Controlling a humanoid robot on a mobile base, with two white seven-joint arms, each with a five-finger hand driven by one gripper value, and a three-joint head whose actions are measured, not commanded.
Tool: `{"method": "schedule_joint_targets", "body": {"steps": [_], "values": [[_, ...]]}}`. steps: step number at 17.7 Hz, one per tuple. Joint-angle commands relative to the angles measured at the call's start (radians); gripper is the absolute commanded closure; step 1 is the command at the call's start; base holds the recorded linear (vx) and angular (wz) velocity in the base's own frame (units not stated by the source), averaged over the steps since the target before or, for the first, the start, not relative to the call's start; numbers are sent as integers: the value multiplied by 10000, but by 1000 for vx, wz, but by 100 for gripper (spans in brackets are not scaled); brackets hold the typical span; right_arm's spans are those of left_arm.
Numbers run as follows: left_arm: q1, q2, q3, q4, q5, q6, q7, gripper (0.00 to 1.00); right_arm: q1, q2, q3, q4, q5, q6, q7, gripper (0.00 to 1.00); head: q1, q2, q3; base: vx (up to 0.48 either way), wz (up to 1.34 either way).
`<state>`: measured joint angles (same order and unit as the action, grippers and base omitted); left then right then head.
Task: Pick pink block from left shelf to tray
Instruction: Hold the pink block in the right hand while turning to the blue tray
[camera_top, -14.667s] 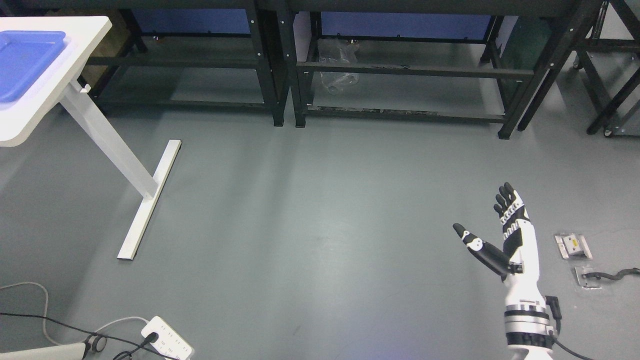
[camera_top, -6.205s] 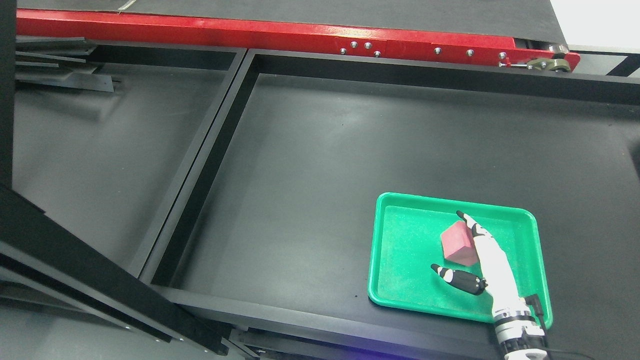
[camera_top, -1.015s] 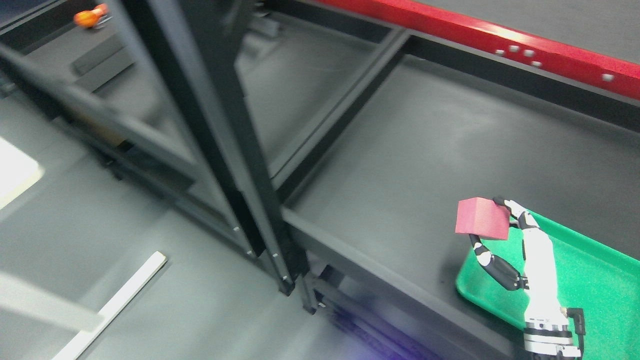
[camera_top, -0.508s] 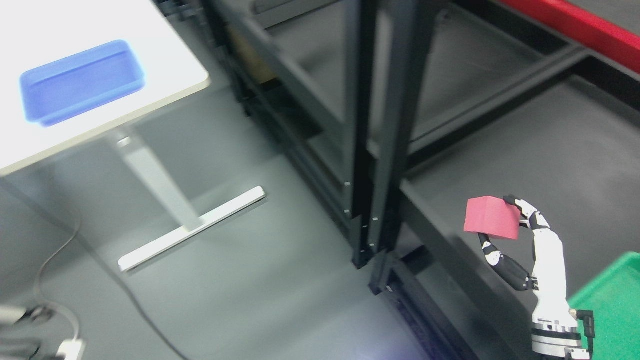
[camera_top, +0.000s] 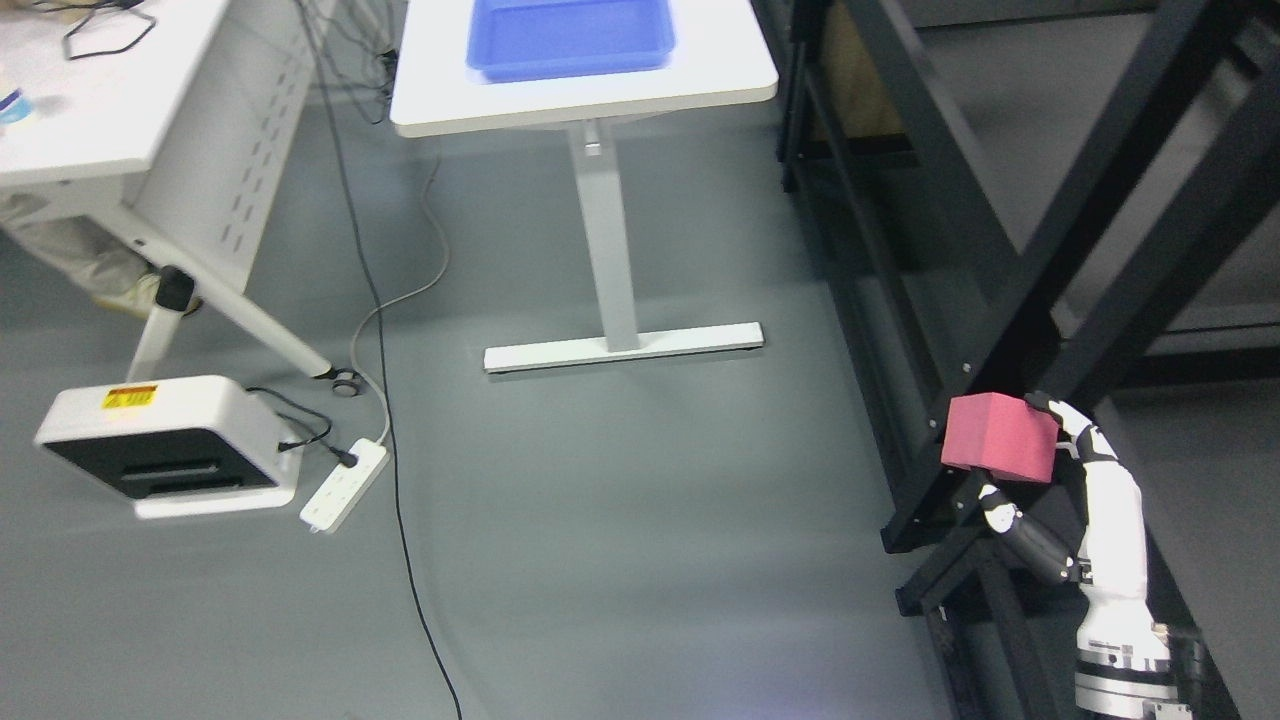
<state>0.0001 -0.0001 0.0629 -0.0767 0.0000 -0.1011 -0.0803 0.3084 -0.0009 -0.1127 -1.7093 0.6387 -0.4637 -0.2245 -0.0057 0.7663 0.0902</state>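
Gripping pink block (camera_top: 1000, 451), right robot hand (camera_top: 1040, 470) raised beside black shelf frame (camera_top: 1100, 240)

Even, bright overhead light fills the scene. The smooth grey floor (camera_top: 620, 520) carries a soft pale sheen and a faint violet glow at the bottom edge. Shadows are weak and diffuse. The blue plastic tray (camera_top: 570, 35) looks slightly motion-blurred, its white tabletop (camera_top: 590, 95) nearly overexposed.

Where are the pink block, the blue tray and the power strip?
pink block (camera_top: 1000, 438): head view, front face, held in the right hand (camera_top: 1050, 470).
blue tray (camera_top: 570, 35): head view, bare floor.
power strip (camera_top: 343, 487): head view, top face, on the floor.
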Motion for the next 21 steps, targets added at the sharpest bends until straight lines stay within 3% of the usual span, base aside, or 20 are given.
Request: {"method": "schedule_joint_targets", "body": {"steps": [1, 11, 21], "values": [[91, 175, 0, 0, -15, -1, 6, 0, 14, -252, -85, 5, -21, 4, 5, 95, 0, 0, 0, -130, 773], [91, 175, 0, 0, -15, -1, 6, 0, -1, -252, -39, 20, -21, 4, 5, 94, 0, 0, 0, -77, 477], [91, 175, 0, 0, -15, -1, 6, 0, -47, -252, -24, 20, -21, 4, 5, 94, 0, 0, 0, 9, 6]]}}
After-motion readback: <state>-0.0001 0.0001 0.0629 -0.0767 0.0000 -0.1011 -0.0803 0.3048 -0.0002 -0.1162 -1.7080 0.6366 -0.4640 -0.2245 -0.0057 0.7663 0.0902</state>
